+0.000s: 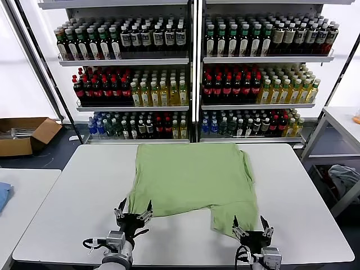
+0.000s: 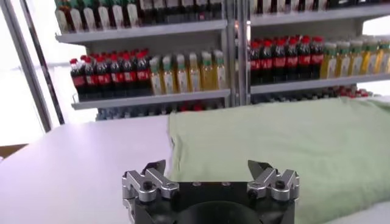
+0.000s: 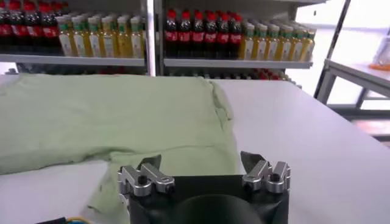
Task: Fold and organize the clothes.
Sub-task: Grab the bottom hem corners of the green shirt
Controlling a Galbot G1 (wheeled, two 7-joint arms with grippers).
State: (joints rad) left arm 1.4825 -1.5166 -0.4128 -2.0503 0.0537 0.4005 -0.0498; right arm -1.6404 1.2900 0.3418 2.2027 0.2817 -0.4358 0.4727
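Head view: light green soft-fabric polo shirt (image 1: pixel 194 177) spread mid-table, left gripper (image 1: pixel 133 212) at its 7 o'clock corner, right gripper (image 1: pixel 252 227) at 5. Wrist views: both wide open, empty. Risk: pinching one layer only, so the fold bunches.

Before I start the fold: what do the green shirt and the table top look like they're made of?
Green shirt: looks like soft, matte knit fabric, probably cotton or a blend; it lies limp with gentle wrinkles and no sheen.
Table: a smooth, hard white top, likely laminate or painted board; it shows a faint even gloss and no grain. The core cannot be told.
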